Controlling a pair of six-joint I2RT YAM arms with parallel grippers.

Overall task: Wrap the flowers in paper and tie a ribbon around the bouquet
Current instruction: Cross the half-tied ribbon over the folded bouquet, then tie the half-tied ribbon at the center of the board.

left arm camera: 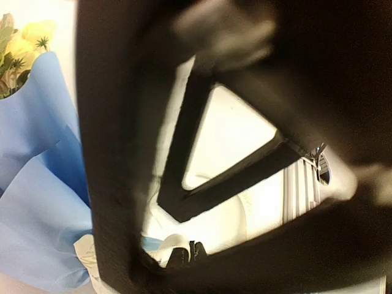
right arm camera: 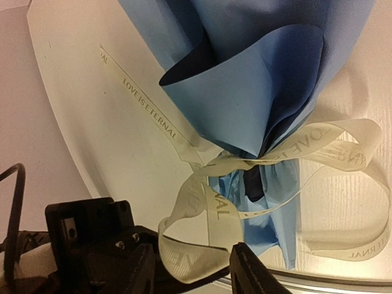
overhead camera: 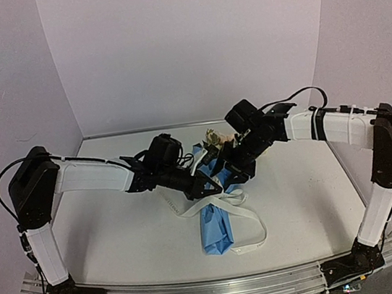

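Tying: ribbon (right arm camera: 343,147) loosely knotted around wrapped paper (right arm camera: 245,98); left pincer (overhead camera: 214,185) closed beside knot, right pincer (right arm camera: 193,272) open around a loop. Next: regrip, tighten.

Top external: high behind the arm bases (overhead camera: 63,291), angled down and forward, far enough to take in the whole table (overhead camera: 123,252). Left wrist: very close, mostly blocked by blurred black hardware (left arm camera: 110,153), paper (left arm camera: 37,202) at left edge. Right wrist: close, down onto ribbon (right arm camera: 331,144) knot. Shared: tied paper waist.
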